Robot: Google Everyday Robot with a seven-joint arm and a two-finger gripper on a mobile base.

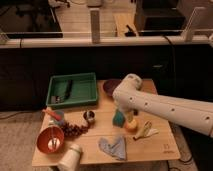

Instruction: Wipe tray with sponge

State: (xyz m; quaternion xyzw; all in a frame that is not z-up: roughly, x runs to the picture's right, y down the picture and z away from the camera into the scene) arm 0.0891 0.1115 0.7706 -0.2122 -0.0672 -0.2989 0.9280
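Tray (pixel 72 76): green, rectangular, back-left on the wooden surface (pixel 160 146), with a couple of small dark items inside that I can't ID. Sponge (pixel 118 118): teal block mid-surface, well apart from the tray, to its right and nearer the camera. White arm (pixel 165 107) comes in from the right edge, elbow bent over the middle. Tool (pixel 121 111) hangs under that elbow, near the sponge's top in the image, mostly hidden by the arm housing. Wide or narrow: can't tell. Contact with the sponge: can't tell either. Also on the surface: dark purple bowl (pixel 110 86) at the back near the tray's right wall, partly behind the arm; orange fruit (pixel 131 126) just beside the sponge; banana (pixel 145 131) right of that; grey-blue cloth (pixel 114 147) crumpled near the front edge; small metal cup (pixel 90 116); dark red grapes (pixel 75 130); red bowl (pixel 50 139) front-left with something white in it; white cup (pixel 70 158) on its side at the front edge. Room: dark panel behind the surface, pale rail (pixel 100 41) with upright posts above it, light floor beyond, grey carpet (pixel 15 140) below.
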